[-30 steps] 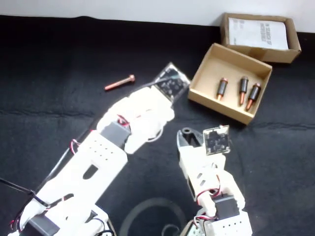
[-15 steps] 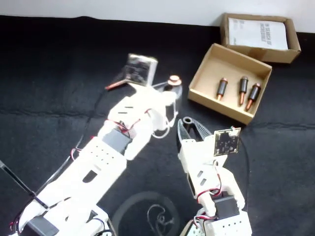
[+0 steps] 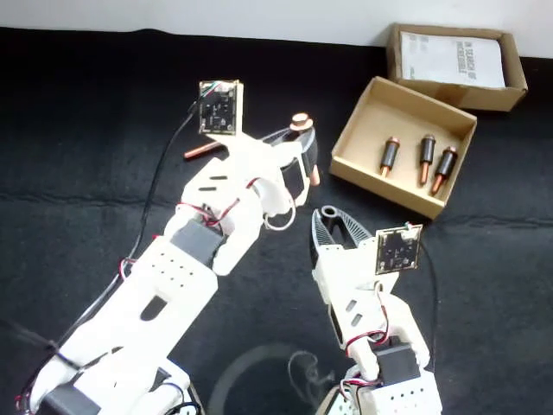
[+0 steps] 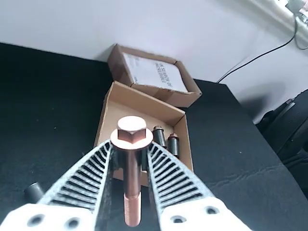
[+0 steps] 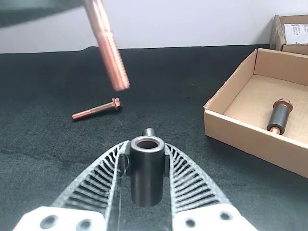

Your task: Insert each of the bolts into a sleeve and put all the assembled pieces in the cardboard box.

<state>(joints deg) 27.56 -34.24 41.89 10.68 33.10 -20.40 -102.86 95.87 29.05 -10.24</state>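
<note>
Left gripper is clamped on a bolt just under the hex head, which leaves the threaded shank free below the fingers. That looks like a deliberate grip for insertion. The bolt's long axis is near vertical with a slight tilt, head up and thread tip down, and it hangs above the table just beside the cardboard box. Right gripper is closed around a sleeve, gripping it by the sides so the bore stays clear. The sleeve axis runs across the fingers with the open end facing up toward the bolt. In the right wrist view the bolt tip sits high and off to one side of the bore, so I'd say they're not aligned yet and not touching. The box already holds three assembled pieces, lying flat side by side. A loose bolt lies flat on the table farther out, and a small dark cylinder just behind the held sleeve is probably a spare sleeve. Judging from that, two assemblies remain.
</note>
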